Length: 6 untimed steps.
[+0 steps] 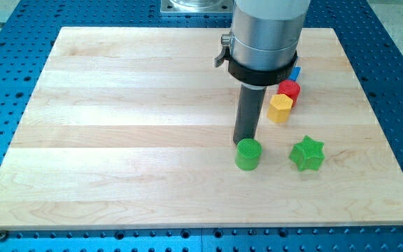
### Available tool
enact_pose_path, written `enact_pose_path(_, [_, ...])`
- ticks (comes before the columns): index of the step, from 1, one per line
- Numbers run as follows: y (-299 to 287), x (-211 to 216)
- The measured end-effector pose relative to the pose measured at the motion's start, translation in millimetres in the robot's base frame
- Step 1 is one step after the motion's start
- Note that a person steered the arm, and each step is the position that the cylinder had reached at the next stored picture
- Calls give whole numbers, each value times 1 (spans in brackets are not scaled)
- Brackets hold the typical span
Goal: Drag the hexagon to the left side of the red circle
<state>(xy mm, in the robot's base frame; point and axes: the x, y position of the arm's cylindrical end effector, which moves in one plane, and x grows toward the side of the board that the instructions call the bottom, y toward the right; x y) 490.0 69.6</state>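
My tip [244,140] rests on the worktop [117,140] just behind the green cylinder [248,154]; there is no gripper, only the rod. The yellow hexagon [280,108] lies up and right of it, touching the red circle [289,89], probably needing a push leftward

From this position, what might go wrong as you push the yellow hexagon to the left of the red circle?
1. The yellow hexagon block touches the red circle block, so a push may drag both.
2. My tip sits just behind the green cylinder block, which I could knock on the way.
3. A blue block, partly hidden by the arm, lies close behind the red one and may get bumped.
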Motion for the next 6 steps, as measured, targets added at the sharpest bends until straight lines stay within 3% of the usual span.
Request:
enact_pose_path(2, [96, -29])
enact_pose_path(3, [58, -46])
enact_pose_path(4, [-35, -46])
enact_pose_path(5, [-5, -31])
enact_pose_path(6, [-23, -51])
